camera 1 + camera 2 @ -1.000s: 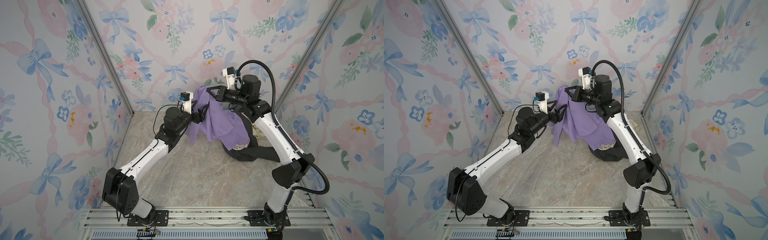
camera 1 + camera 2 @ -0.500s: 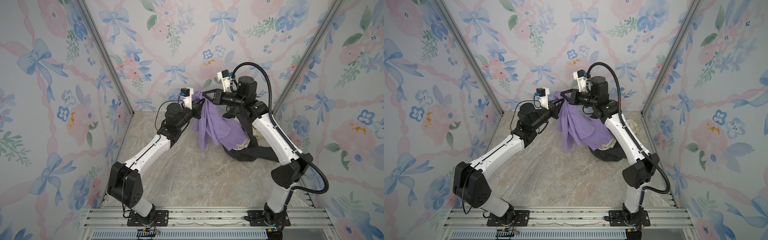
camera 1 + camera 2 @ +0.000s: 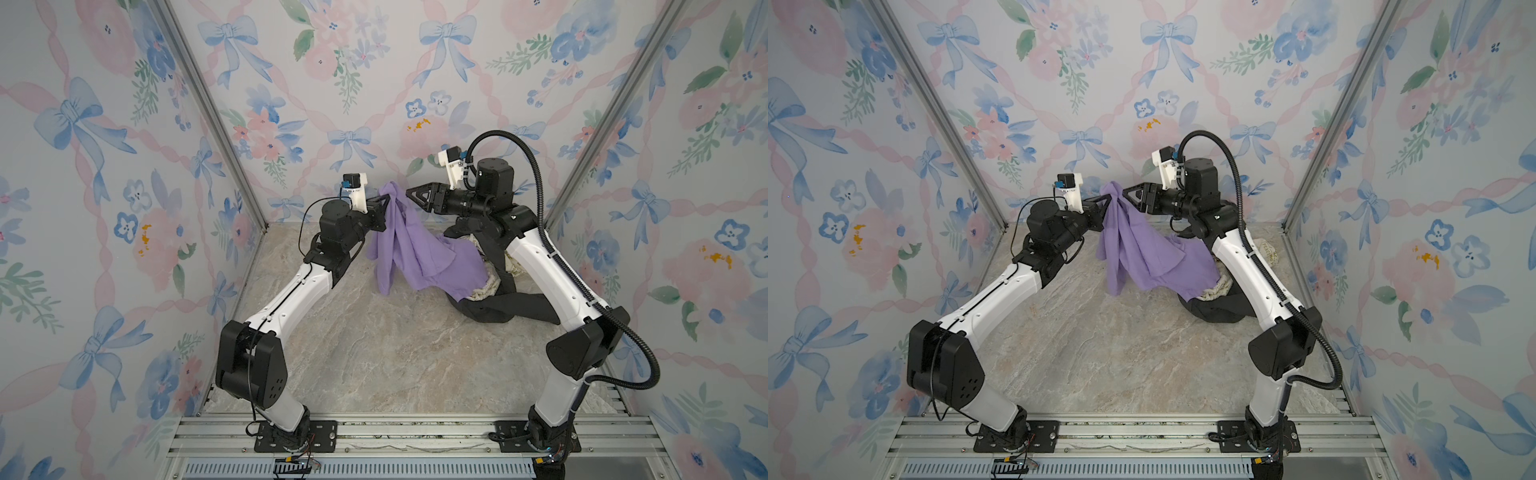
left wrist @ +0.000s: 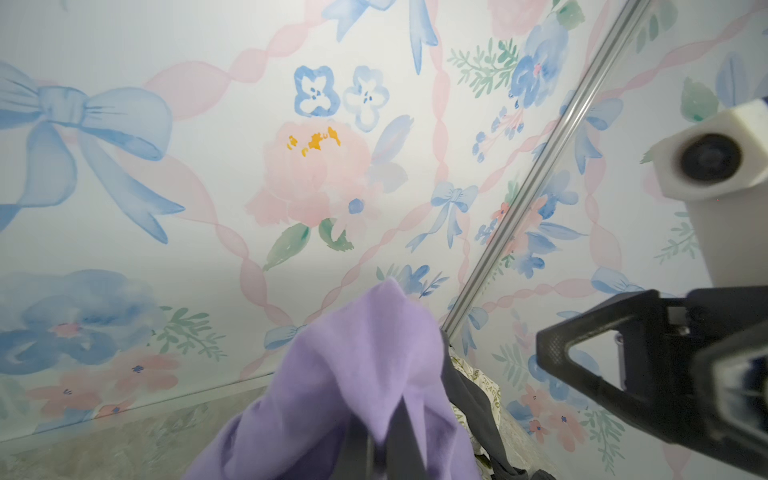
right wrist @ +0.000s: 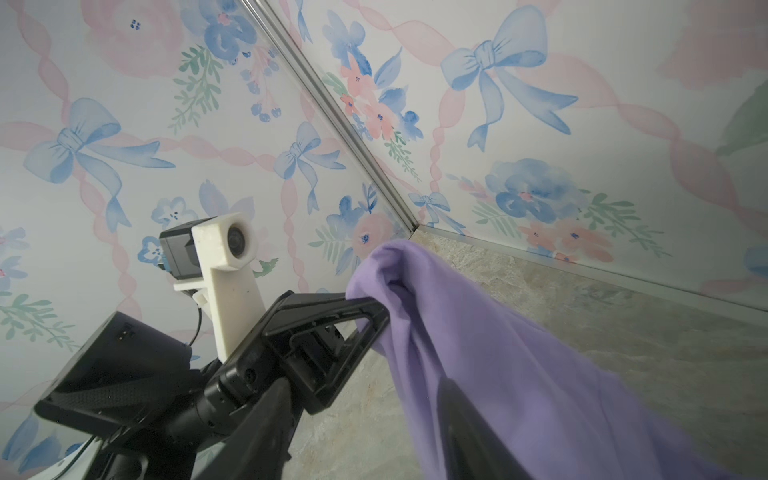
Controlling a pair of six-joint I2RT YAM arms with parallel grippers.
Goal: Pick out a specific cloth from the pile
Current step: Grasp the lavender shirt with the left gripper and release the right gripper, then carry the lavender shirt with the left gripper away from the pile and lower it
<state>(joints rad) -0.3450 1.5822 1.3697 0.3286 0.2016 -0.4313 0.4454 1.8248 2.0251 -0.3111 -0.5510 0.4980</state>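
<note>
The lavender cloth (image 3: pixel 409 249) hangs in a long drape from a raised peak near the back wall, its lower end trailing across the pile (image 3: pixel 494 299) at the right of the marble surface (image 3: pixel 374 353). Under that end lie a black-grey garment (image 3: pixel 505 307) and a cream printed garment (image 3: pixel 484 289), both on the surface. The left hand (image 3: pixel 384 208) is pressed together on the cloth's peak, fabric bunched over its tip in both wrist views. The right hand (image 3: pixel 415 194) stands just beside the peak with its jaws spread and nothing between them; a gap shows between it and the fabric in a top view. As I judge it, the picking is mostly done: the right garment is chosen and lifted. What remains is to draw its trailing end off the pile and set it down apart.
</note>
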